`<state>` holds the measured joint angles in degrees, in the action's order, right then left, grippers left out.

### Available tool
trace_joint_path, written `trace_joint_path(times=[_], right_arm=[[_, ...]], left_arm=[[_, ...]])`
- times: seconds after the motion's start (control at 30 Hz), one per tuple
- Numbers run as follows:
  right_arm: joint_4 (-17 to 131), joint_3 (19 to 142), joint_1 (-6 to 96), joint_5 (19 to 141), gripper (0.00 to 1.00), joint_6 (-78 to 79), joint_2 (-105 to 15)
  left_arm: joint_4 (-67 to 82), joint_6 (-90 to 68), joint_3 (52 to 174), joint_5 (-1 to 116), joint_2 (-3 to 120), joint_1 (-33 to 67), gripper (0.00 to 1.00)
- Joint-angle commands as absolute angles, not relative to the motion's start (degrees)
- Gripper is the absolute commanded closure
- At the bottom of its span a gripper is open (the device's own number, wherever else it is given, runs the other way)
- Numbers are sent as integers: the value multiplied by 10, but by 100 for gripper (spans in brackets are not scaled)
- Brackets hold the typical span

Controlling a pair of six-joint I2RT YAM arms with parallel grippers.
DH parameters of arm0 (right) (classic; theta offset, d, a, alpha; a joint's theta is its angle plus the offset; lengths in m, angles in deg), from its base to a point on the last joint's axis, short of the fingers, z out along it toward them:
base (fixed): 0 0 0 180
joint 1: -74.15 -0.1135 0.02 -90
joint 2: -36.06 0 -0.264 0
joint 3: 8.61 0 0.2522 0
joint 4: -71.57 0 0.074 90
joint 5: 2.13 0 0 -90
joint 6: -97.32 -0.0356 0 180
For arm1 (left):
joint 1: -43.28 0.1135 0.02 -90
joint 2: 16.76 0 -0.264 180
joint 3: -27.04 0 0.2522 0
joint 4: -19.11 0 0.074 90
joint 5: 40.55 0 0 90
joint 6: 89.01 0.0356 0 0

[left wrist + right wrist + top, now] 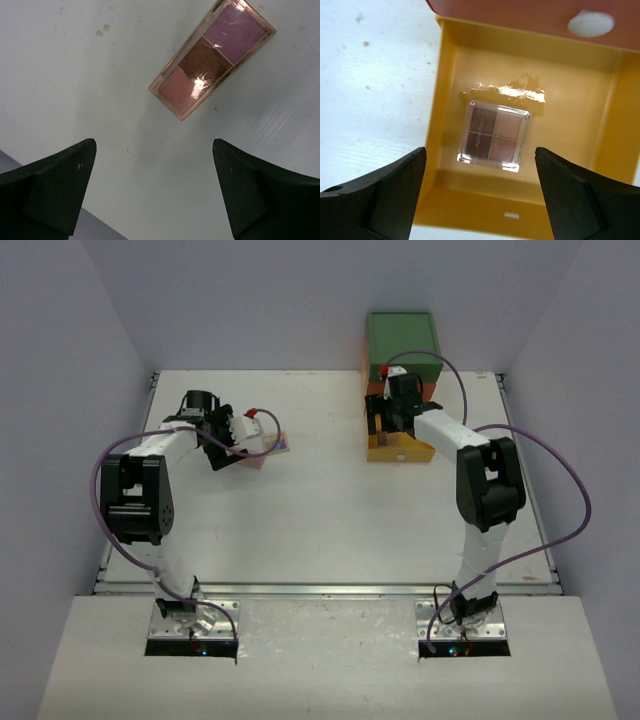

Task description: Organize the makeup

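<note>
From above, the drawer chest [402,340] stands at the far right of the table [330,530] with its yellow drawer [415,453] open toward me. My right arm reaches over that drawer, and my left arm is at the far left beside the long palette [278,446]. At my left wrist, my left gripper [155,150] gapes wide and holds nothing. The long palette lies flat on the table just beyond my fingertips, set diagonally, with pink, brown and mauve pans. At my right wrist, my right gripper [480,155] also spreads wide and empty above the yellow drawer. The square palette [495,136] lies flat on the drawer's floor, clear of its walls.
</note>
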<state>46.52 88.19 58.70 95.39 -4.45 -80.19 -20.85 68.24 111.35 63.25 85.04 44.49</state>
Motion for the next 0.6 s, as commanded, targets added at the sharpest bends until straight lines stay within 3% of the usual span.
trace_joint_path(times=[0.0,0.33,0.47,0.57], right_arm=[[477,858,591,921,12,-42,-723],[492,777,590,879,9,-58,-624],[502,745,589,863,6,-60,-573],[510,726,589,867,6,-65,-550]], left_arm=[[-212,851,1141,678,894,448,0],[-255,890,1228,752,990,448,0],[-354,903,1299,760,1039,448,0],[-354,917,1277,752,1033,447,3]])
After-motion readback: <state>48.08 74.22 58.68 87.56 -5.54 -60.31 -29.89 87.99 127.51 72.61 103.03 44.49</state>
